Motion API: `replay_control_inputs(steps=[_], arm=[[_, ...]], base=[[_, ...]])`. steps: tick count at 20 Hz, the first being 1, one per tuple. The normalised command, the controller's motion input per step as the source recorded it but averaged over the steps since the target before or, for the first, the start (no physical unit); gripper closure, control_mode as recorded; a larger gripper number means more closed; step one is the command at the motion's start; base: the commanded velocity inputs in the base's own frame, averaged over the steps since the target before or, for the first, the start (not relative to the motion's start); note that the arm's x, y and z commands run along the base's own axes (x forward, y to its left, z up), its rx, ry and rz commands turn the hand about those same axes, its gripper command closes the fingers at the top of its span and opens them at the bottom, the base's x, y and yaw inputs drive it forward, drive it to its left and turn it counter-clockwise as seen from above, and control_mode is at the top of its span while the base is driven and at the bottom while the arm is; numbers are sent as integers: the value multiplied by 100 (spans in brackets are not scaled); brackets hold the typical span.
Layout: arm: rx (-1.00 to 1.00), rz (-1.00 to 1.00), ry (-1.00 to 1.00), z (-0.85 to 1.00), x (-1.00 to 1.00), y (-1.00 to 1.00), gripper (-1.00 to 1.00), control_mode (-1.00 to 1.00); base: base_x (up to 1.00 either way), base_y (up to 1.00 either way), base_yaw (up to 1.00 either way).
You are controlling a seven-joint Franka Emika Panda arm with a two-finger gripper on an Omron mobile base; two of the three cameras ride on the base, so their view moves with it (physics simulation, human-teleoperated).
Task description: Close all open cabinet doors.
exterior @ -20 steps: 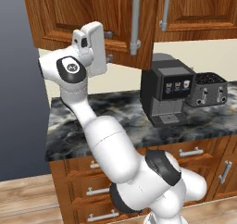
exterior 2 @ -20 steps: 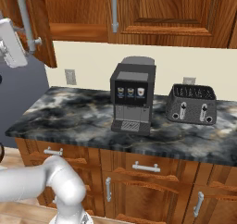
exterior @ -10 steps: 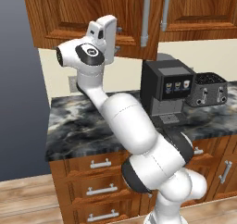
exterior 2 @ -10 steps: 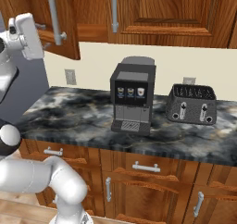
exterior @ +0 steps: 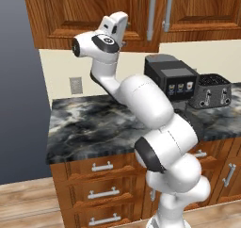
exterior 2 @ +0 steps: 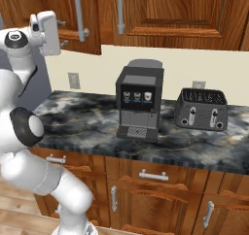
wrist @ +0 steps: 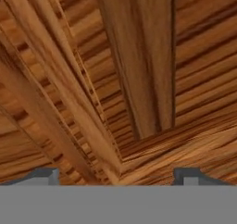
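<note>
The left cabinet door (exterior: 70, 15) is reddish-brown wood with a grey bar handle (exterior: 152, 12). It stands a little ajar, nearly flush with the shut right cabinet door (exterior: 202, 8). My gripper (exterior: 121, 22) is raised against the left door's face, near its lower panel. From the right, the gripper (exterior 2: 62, 33) sits just left of the door's handle (exterior 2: 78, 10). In the hand view the raised-panel wood (wrist: 134, 65) is very close, and the gripper (wrist: 118, 177) is open with its tips wide apart and nothing between them.
A black coffee machine (exterior 2: 138, 103) and a dark toaster (exterior 2: 202, 110) stand on the marble counter (exterior 2: 82, 117). Drawers with silver pulls (exterior: 103, 166) sit below. A grey wall (exterior: 19, 104) rises to the left of the counter.
The arm has swung to the right with the hand against the left door. The door has gone from wide open to almost shut.
</note>
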Motion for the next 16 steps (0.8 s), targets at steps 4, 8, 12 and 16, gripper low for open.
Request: replay_control_inputs(steps=[4, 8, 12, 16], arm=[[10, 9, -5, 8, 70, -44, -100, -100], [10, 10, -5, 8, 71, -43, -100, -100], [10, 10, -5, 7, 72, -42, -100, -100], [10, 10, -4, 2, 71, -38, -100, -100]], base=[[0, 0, 0], [0, 0, 0], [0, 0, 0], [0, 0, 0]])
